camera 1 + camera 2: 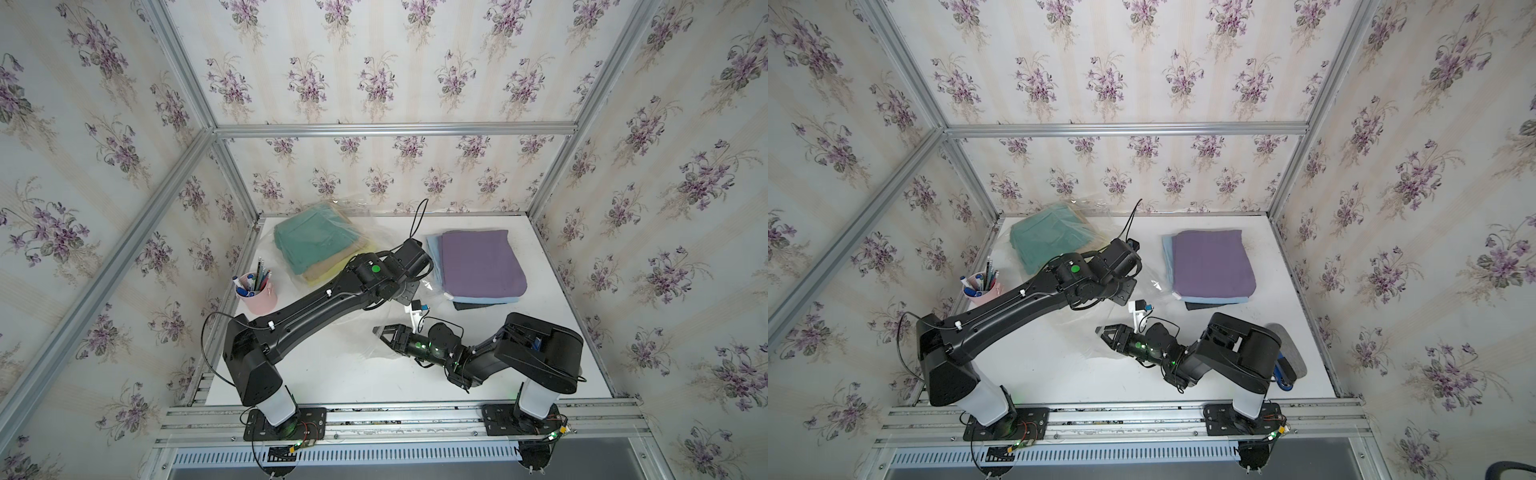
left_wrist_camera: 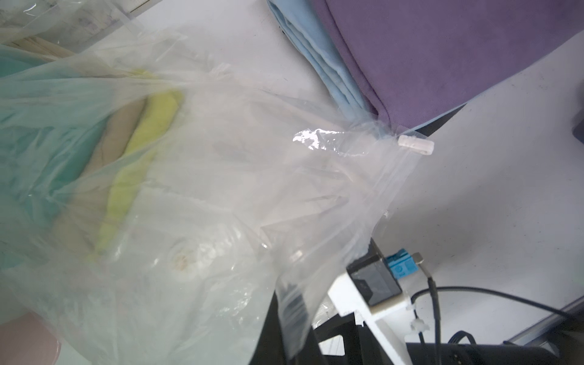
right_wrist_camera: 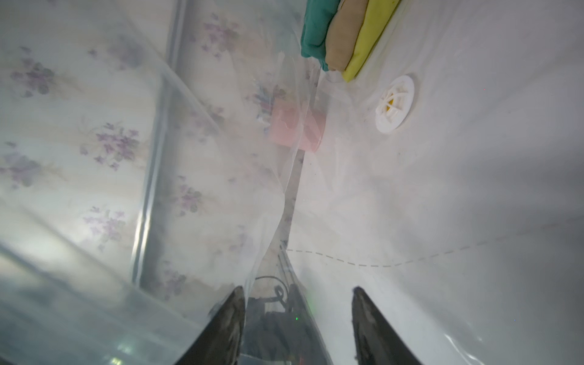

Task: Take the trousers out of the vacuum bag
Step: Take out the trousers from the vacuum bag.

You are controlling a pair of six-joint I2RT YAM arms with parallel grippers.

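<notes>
The vacuum bag [image 1: 368, 226] is crinkled clear film across the table's [image 1: 332, 374] centre-left in both top views. It holds teal, tan and yellow trousers [image 1: 316, 243] at its upper-left end, while purple, blue and dark trousers [image 1: 482, 266] lie stacked outside, upper right. The left gripper [image 1: 405, 296] has its jaws together on the bag's raised zip edge. Only the right wrist view shows the right gripper [image 3: 298, 316] with jaws apart at the bag mouth and the round white valve [image 3: 395, 104] sharply, and the left wrist view shows the zip slider [image 2: 415, 145] just beside that stack's corner.

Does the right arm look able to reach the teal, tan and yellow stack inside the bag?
Probably yes: the vacuum bag gapes, the right pincer stands open at its mouth, and nothing lies before the trousers, though they sit deep.
</notes>
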